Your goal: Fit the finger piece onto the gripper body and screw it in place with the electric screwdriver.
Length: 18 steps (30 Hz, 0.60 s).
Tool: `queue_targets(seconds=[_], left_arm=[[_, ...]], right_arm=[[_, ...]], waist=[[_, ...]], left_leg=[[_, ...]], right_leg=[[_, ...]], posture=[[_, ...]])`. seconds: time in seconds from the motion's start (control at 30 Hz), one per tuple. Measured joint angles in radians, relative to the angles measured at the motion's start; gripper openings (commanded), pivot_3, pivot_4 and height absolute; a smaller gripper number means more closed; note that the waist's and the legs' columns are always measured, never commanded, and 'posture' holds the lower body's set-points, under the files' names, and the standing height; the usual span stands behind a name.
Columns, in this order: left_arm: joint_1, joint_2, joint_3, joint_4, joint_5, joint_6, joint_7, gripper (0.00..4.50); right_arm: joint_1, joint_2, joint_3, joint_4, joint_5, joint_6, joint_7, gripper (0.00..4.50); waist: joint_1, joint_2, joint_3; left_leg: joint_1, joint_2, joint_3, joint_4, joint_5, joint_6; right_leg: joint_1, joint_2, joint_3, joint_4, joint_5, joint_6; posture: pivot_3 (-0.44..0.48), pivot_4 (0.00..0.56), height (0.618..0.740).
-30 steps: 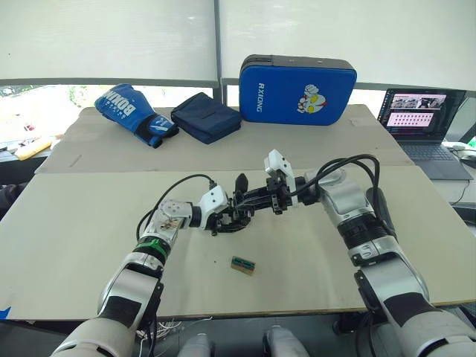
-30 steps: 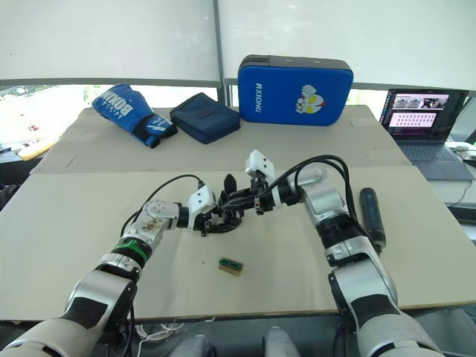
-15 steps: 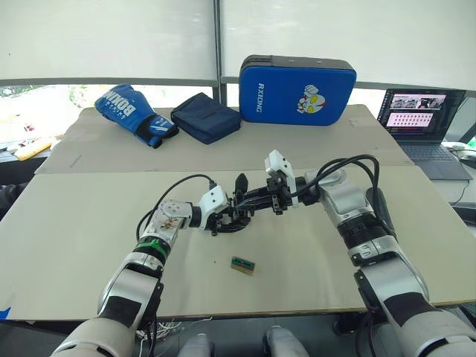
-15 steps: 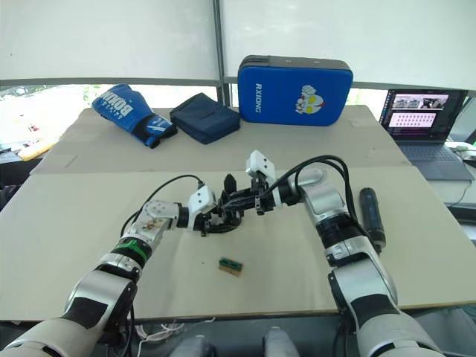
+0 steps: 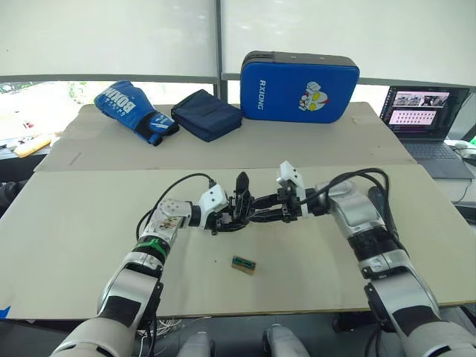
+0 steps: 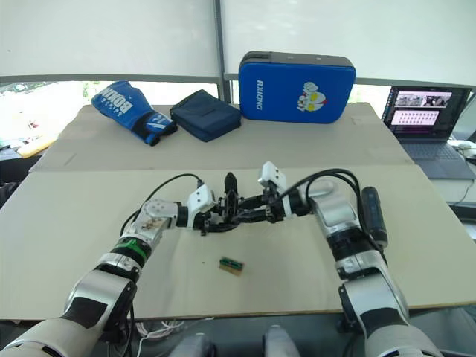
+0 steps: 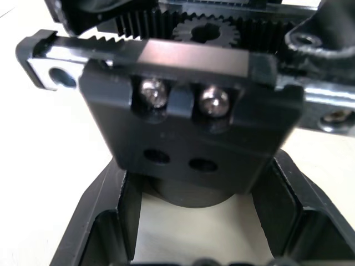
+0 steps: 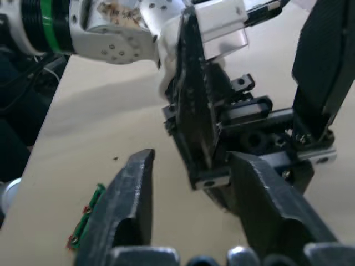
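My left gripper (image 5: pixel 225 217) is shut on the round base of the gripper body (image 5: pixel 234 212), holding it just above the table at the middle. A black pointed wedge, the finger piece (image 8: pixel 194 105), stands upright on the body's toothed frame, and a second black finger (image 8: pixel 324 61) rises beside it. My right gripper (image 5: pixel 259 211) is open, its fingers (image 8: pixel 133 194) spread on either side of the body's lower part and holding nothing. The electric screwdriver (image 6: pixel 372 216) lies on the table to the right of my right forearm.
A small green-topped block (image 5: pixel 242 264) lies near the front of the table (image 5: pixel 67 253). At the back lie a blue boxing glove (image 5: pixel 134 111), a navy pouch (image 5: pixel 206 115) and a blue strike pad (image 5: pixel 297 76). A laptop (image 5: pixel 424 119) stands at the far right.
My right gripper has dropped lower and drawn back to the right, away from the upright wedge. The left gripper and the body have stayed put.
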Motion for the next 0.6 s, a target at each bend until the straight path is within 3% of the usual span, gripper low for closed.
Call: queue_targets(seconds=[0.13,0.43,0.47,0.57,0.6], left_arm=[[0.000,-0.006,0.006,0.003,0.000,-0.001,0.004,2.27],[-0.010,-0.021,0.007,0.017,0.008,-0.008,0.006,2.27],[-0.011,-0.020,0.006,0.018,0.010,-0.007,0.005,3.31],[-0.010,-0.002,0.010,0.015,0.009,-0.003,0.004,4.47],[-0.008,0.010,0.012,0.012,0.007,-0.002,-0.002,4.50]], right_arm=[[-0.001,-0.038,-0.027,-0.108,0.013,0.051,-0.011,2.66],[0.027,-0.153,-0.025,-0.152,-0.028,0.099,-0.068,2.66],[0.031,-0.176,-0.022,-0.156,-0.043,0.114,-0.077,2.91],[0.040,-0.254,-0.017,-0.221,-0.048,0.204,-0.081,3.85],[0.041,-0.282,-0.017,-0.247,-0.048,0.234,-0.082,4.19]], waist=[[0.000,0.000,0.001],[0.011,-0.001,0.002],[0.011,0.000,0.002],[0.010,0.000,0.003],[0.006,0.000,0.004]], left_leg=[[0.000,0.000,0.000,0.000,0.000,0.000],[-0.001,0.000,0.000,0.000,0.000,0.000],[-0.001,0.000,0.000,0.000,0.000,0.000],[-0.001,0.000,0.000,-0.001,0.000,0.000],[-0.001,0.001,0.000,-0.001,0.000,0.001]], right_leg=[[0.001,0.000,-0.001,0.000,0.000,0.000],[0.001,0.000,-0.001,-0.004,0.000,0.000],[0.001,0.000,-0.001,-0.004,0.000,0.000],[0.001,0.001,-0.001,-0.004,0.000,0.000],[0.001,0.001,-0.001,-0.005,0.000,0.000]], posture=[[0.000,0.150,0.740],[0.000,0.150,0.740],[0.000,0.150,0.740],[0.000,0.150,0.740],[0.000,0.150,0.740]])
